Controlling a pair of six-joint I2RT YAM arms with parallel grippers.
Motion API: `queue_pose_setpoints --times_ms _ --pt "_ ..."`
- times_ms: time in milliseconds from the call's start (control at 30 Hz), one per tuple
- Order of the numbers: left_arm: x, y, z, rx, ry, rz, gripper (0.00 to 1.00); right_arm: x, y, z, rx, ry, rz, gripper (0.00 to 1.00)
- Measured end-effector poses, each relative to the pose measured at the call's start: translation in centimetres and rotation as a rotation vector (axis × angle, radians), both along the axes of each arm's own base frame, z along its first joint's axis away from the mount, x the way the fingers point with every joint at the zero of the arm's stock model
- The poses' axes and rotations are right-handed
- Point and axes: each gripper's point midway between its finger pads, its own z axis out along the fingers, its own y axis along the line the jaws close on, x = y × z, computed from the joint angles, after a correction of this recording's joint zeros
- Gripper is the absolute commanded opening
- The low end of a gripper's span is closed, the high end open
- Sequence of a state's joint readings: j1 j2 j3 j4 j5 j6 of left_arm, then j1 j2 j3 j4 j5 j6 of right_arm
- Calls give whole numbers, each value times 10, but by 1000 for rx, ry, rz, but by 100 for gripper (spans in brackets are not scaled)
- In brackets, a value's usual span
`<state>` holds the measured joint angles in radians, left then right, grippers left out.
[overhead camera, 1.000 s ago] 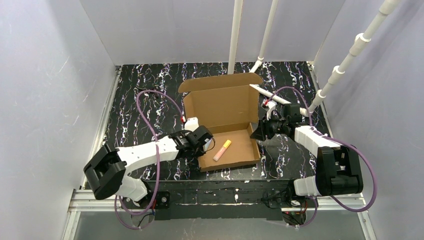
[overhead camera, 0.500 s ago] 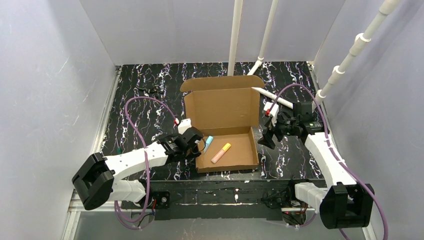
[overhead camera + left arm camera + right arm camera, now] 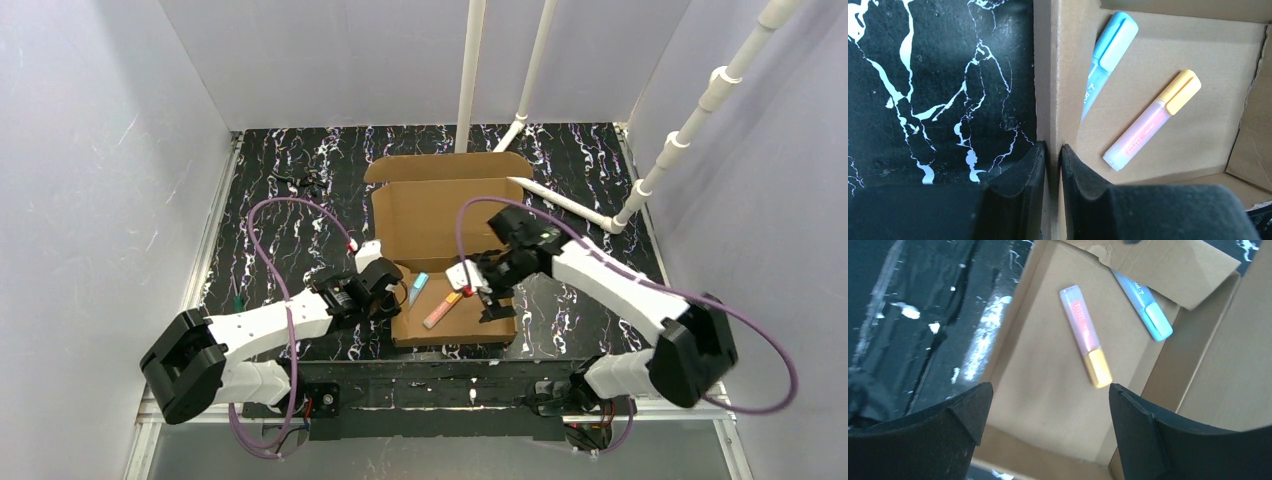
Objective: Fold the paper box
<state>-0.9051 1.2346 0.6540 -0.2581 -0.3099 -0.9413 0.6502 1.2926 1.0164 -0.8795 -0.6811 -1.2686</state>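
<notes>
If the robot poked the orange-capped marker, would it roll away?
Probably not far: the orange-capped marker lies flat inside the paper box, so its raised walls would likely stop it. It looks like smooth plastic, so it may slide or roll a little. Being small, probably light.

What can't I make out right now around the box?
Top view: right gripper covers the paper box's right side.
Right wrist: a flap hides the blue marker's far end.
Top view: dark bits, far left of table, too small to identify.
Left wrist: bottom edge cuts off the left gripper.

Left claw (image 3: 1052, 150) astride paper box (image 3: 1198, 135) wall
</notes>
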Motion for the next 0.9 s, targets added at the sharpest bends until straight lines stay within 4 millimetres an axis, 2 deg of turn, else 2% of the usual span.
queue_pose_setpoints --times_ms 100,200,267,400,633,900 --pt "-3 3 -3 -26 -15 -3 16 6 23 -22 -43 -6 57 85" --pt "-4 2 -3 -55 -33 -6 16 30 58 -42 -67 -42 90 76" --pt "-4 1 -3 -68 -41 -7 16 45 81 -50 -56 -84 108 73" --pt "-4 -2 -3 -86 -47 -16 16 54 115 -63 -33 -144 139 69" --pt "-7 0 -4 -118 -60 -21 16 51 136 -85 -45 -184 167 64" --pt "-10 6 -4 -136 -66 -5 16 60 140 -87 -45 -226 153 60"
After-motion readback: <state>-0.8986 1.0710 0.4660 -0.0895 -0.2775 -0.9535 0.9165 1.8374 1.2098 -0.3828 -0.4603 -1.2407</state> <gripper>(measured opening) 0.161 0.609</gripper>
